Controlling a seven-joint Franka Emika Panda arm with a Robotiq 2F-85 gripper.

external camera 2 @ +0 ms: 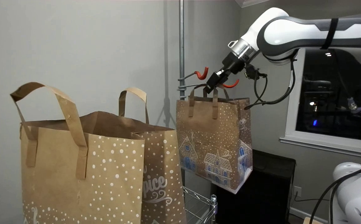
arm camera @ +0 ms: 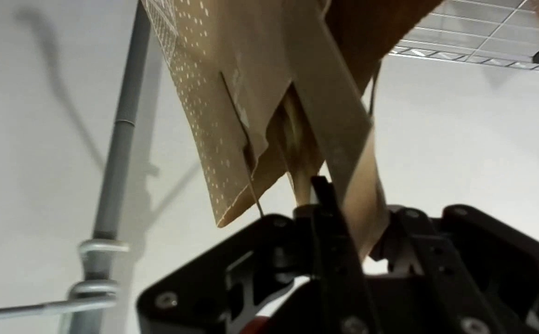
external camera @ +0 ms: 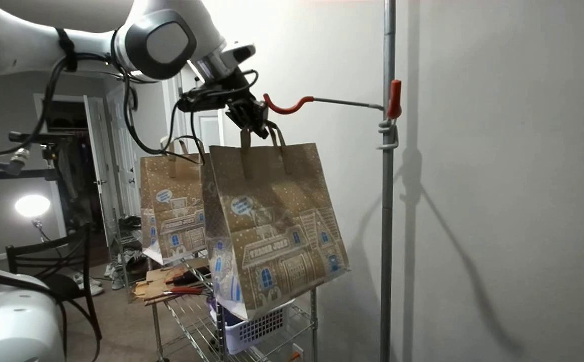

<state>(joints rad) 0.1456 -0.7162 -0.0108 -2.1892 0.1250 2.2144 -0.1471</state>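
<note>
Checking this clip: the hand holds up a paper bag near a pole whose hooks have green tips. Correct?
Not quite: the hook tips are red, not green, as both exterior views show. The hand does hold up a paper bag near the pole.

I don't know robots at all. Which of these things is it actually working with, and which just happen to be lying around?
Part of the work, as far as I can judge:
gripper, closed
hanging paper bag, held at its top
possibly the red-tipped hooks nearby

Seemingly just around:
other paper bag
red-handled tool
basket
chair
lit lamp
</note>
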